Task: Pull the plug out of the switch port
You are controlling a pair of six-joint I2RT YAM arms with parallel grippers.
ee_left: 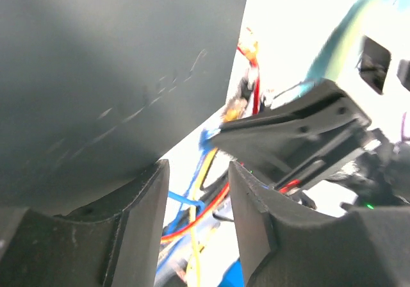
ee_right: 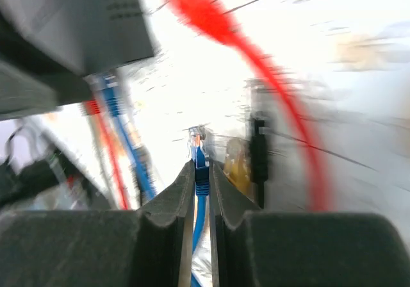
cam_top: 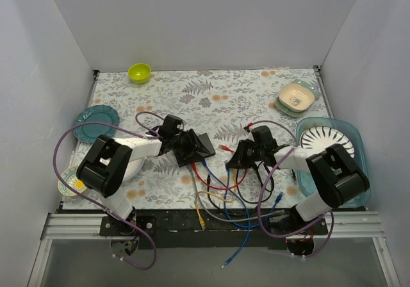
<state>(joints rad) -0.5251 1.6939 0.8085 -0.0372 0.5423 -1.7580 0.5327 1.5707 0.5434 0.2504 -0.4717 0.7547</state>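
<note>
Right wrist view: blue plug [ee_right: 202, 170] pinched between jaws, switch [ee_right: 77, 24] upper left.

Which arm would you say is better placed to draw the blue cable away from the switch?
Right. The right gripper is shut on the blue cable near its end; the left gripper is open beside the switch, holding no cable.

A flowery tablecloth [cam_top: 211, 101] covers the table. A yellow-green bowl [cam_top: 139, 73] sits at its far left corner. A teal plate [cam_top: 96, 122] lies on its left edge. A small plate with a yellow spot [cam_top: 69, 183] lies at its near left corner. A tan square dish [cam_top: 296, 96] sits near its far right corner. A blue tub [cam_top: 349, 133] holding a white striped plate [cam_top: 327, 137] sits on its right edge.
</note>
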